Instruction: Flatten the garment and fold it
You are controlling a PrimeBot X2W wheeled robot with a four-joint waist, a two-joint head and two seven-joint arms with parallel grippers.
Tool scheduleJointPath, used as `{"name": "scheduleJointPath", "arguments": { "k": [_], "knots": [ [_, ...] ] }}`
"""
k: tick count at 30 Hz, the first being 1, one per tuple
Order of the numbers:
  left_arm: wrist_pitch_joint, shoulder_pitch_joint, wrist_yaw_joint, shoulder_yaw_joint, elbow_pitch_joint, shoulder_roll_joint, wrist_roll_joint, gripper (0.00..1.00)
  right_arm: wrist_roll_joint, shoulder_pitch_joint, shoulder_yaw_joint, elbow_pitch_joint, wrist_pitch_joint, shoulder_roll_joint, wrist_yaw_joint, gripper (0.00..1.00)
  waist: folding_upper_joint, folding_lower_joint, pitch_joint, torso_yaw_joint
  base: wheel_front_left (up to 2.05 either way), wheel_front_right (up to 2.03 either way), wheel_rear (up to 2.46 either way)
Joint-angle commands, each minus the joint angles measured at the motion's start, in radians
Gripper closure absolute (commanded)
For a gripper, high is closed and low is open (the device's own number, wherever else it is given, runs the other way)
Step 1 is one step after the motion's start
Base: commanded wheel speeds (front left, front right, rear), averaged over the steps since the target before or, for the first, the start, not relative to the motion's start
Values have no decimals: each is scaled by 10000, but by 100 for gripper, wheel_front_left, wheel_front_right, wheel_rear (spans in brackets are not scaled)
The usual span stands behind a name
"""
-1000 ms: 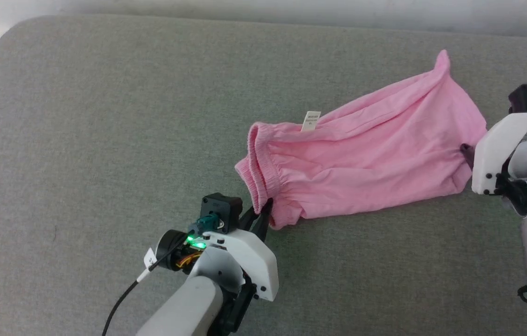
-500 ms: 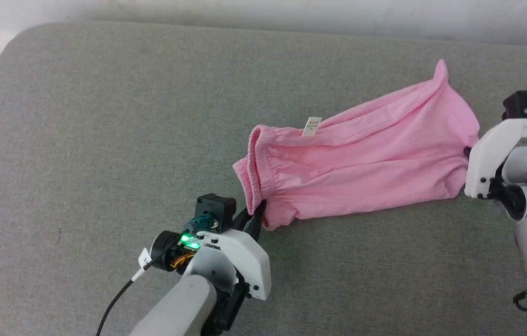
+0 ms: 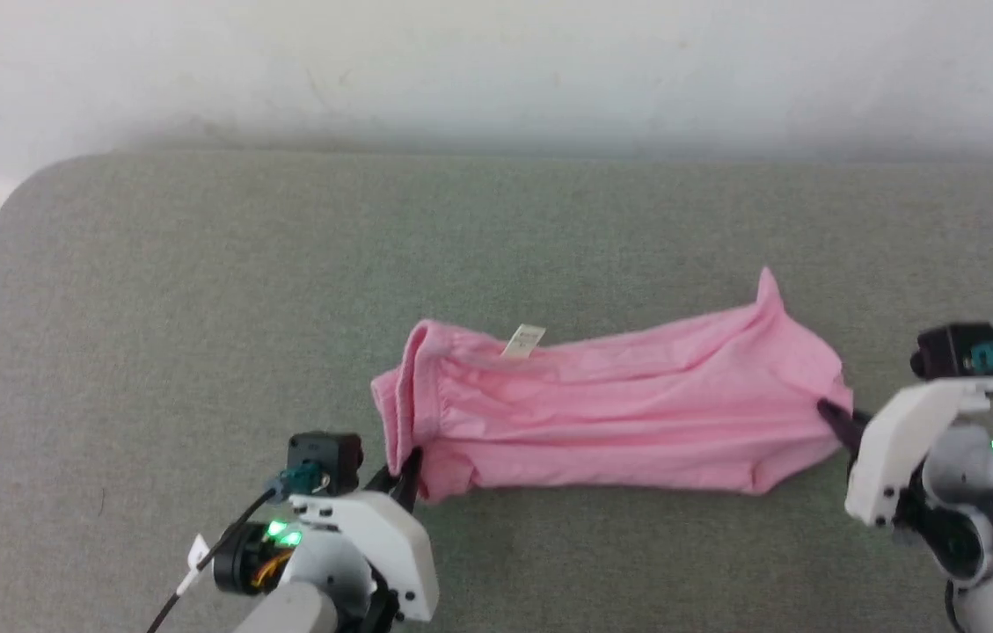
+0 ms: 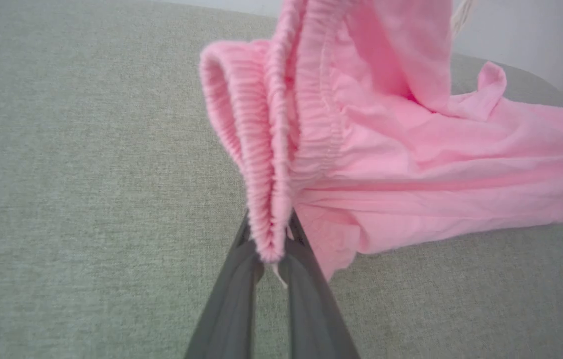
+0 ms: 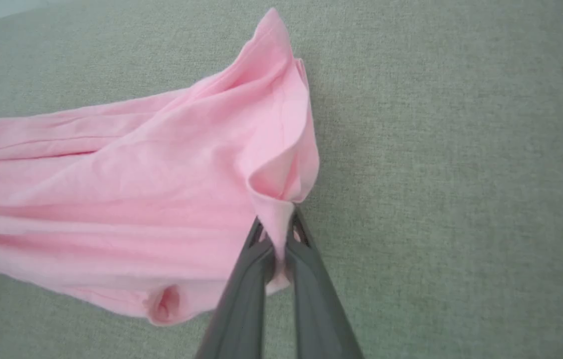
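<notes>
A grey-green fabric-covered surface (image 3: 197, 308), its rounded corner toward 10 o'clock, carries the garment (image 3: 637, 413): pink shorts lying stretched from 9 to 3 o'clock. The gathered waistband (image 3: 404, 396) faces 9 o'clock and the leg end faces 3 o'clock. A small white label (image 3: 525, 341) sits on the 12 o'clock edge.

You have a plain light pink garment (image 3: 628, 422) with no print. The waistband (image 4: 261, 149) at its 9 o'clock end is the same pink, finely ribbed. A small white label (image 3: 524, 341) sits at its 11 o'clock edge. The surface (image 3: 197, 308) is a grey-green weave and the wall (image 3: 496, 70) off-white. Your left gripper (image 3: 406, 466) and right gripper (image 3: 828, 411) show dark grey fingers, white housings and green lights.
</notes>
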Motion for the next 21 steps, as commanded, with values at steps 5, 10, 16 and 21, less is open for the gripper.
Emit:
{"name": "scheduleJointPath", "arguments": {
  "k": [5, 10, 16, 21],
  "knots": [
    [442, 778, -135, 21, -255, 308, -483, 100, 31, 1683, -506, -1716, 334, 307, -19, 100, 0, 1, -811, -528, 0, 0, 0],
    [1333, 1416, -548, -183, -822, 772, -1034, 100, -433, 3303, -1221, -3284, 651, 856, -19, 100, 0, 1, -991, -600, 0, 0, 0],
    [2144, 1765, -706, -315, -1304, 1439, -1247, 100, -899, 4533, -1464, -4063, 805, 1427, -19, 100, 0, 1, -974, -640, 0, 0, 0],
    [2245, 1733, -792, -389, -1137, 1399, -1342, 100, -1148, 4758, -1278, -3699, 534, 1546, -19, 100, 0, 1, -846, -634, 0, 0, 0]
  ]
}}
